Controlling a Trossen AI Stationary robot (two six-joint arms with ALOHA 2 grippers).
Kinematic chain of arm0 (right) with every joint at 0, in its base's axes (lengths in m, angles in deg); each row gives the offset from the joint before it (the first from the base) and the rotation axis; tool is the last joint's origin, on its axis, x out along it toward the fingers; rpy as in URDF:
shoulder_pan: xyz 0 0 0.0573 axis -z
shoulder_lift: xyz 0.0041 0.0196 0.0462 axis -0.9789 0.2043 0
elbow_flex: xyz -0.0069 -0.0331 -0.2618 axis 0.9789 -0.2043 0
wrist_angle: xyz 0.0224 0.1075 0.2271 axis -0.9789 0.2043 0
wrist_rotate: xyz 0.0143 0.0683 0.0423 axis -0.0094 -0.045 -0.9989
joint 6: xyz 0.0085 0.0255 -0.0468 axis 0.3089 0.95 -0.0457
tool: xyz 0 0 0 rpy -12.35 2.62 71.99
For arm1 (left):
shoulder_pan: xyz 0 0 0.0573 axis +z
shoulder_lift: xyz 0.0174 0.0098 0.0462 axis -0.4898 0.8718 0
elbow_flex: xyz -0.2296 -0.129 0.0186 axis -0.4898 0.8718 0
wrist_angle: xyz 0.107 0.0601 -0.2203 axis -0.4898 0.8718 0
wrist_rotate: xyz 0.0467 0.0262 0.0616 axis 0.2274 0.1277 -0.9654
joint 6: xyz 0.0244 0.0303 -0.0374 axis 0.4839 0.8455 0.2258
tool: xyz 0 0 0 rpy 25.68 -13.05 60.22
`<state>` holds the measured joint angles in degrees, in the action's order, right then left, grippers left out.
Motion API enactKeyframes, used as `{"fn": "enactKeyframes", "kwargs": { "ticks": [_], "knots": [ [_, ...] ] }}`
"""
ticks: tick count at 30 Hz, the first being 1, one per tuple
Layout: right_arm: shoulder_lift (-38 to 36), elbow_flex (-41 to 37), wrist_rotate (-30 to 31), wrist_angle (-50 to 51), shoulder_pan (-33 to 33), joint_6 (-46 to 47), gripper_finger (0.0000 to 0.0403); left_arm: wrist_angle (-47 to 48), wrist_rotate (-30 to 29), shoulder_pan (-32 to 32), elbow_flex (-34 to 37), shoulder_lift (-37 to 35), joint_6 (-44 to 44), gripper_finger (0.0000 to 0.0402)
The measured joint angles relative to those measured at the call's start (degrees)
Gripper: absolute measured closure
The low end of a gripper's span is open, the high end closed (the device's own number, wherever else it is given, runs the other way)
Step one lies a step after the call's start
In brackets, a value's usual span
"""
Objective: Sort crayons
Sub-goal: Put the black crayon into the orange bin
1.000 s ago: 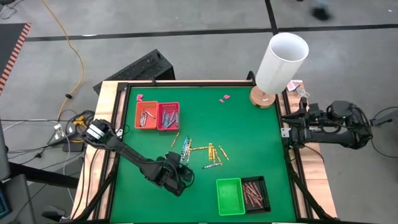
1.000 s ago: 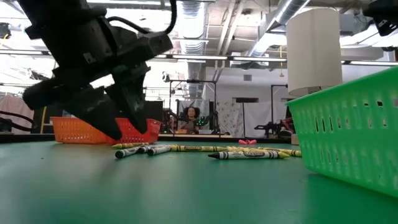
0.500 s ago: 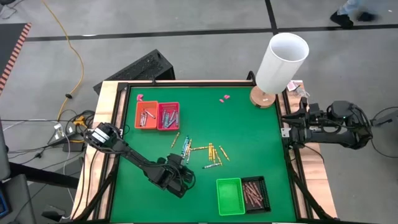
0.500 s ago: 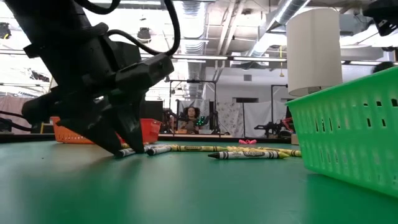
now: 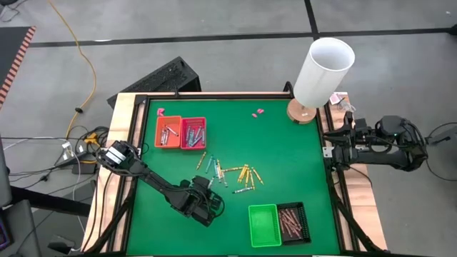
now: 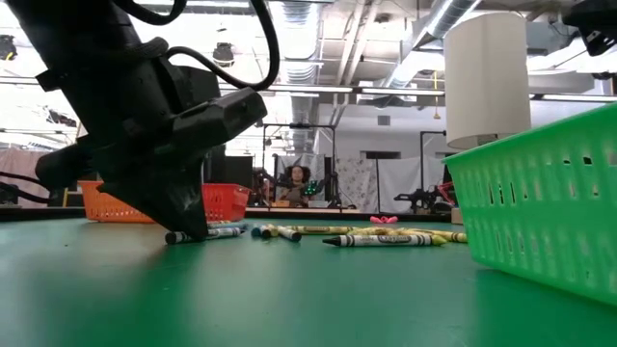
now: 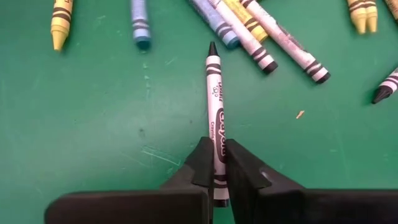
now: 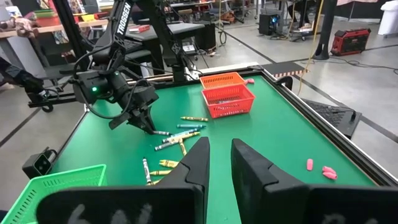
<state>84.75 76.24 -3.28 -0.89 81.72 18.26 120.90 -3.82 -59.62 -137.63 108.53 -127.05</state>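
Left wrist view says it all: my left gripper is pinching a grey crayon by its tail, long axis pointing straight ahead toward the scattered crayons mid-table.

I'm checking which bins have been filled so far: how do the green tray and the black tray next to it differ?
The green tray looks empty in the high view, while the black tray holds a batch of brown-red crayons. The green tray is bright and looks slightly wider; the black tray is dark. Both are rectangular, mesh-walled and sit side by side, touching, at the table's near edge.
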Motion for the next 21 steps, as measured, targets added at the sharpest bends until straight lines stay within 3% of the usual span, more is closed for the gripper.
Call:
{"fn": "enactKeyframes", "kwargs": {
  "ticks": [8, 21],
  "knots": [
    [0.0, 0.0, 0.0, 0.0, 0.0, 0.0, 0.0335, 0.18, 0.43, -0.92, -0.27, -0.44, -0.7, 0.0393],
    [0.0, 0.0, 0.02, 0.02, 0.0, -0.01, 0.0335, 13.42, -1.09, -0.84, -13.01, -0.94, 6.35, 0.0393]
  ]
}}
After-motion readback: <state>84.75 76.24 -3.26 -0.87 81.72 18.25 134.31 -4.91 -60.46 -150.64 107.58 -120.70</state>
